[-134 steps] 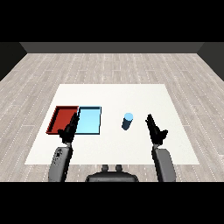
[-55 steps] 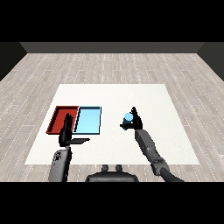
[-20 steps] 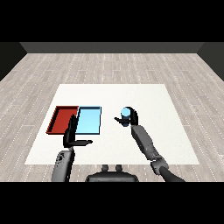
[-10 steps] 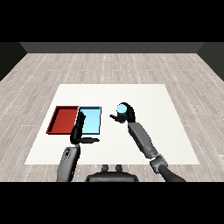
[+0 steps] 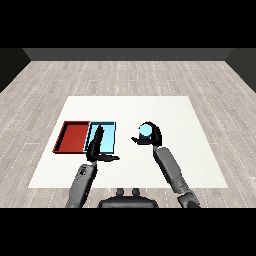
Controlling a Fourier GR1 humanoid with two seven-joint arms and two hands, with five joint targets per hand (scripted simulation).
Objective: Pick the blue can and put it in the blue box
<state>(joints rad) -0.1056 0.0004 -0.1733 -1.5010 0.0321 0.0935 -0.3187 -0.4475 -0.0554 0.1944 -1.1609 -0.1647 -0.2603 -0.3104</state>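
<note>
Carrying the blue can (image 5: 145, 131), my right hand (image 5: 152, 136), fingers curled round it, has shifted away from the blue box (image 5: 109, 142); left hand (image 5: 97, 148) fingers straight.

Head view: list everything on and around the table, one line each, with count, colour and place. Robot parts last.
table: one, white, centre of the view, on a grey wood-plank floor.
red tray: one, red, left part of the table.
blue tray: one, light blue, right beside the red tray, partly behind the left hand.
can: one, light blue, right of the trays, held in the right hand.
left hand: one, black on a grey forearm, fingers straight, over the blue tray's near edge.
right hand: one, black on a grey forearm, curled round the can.
</note>
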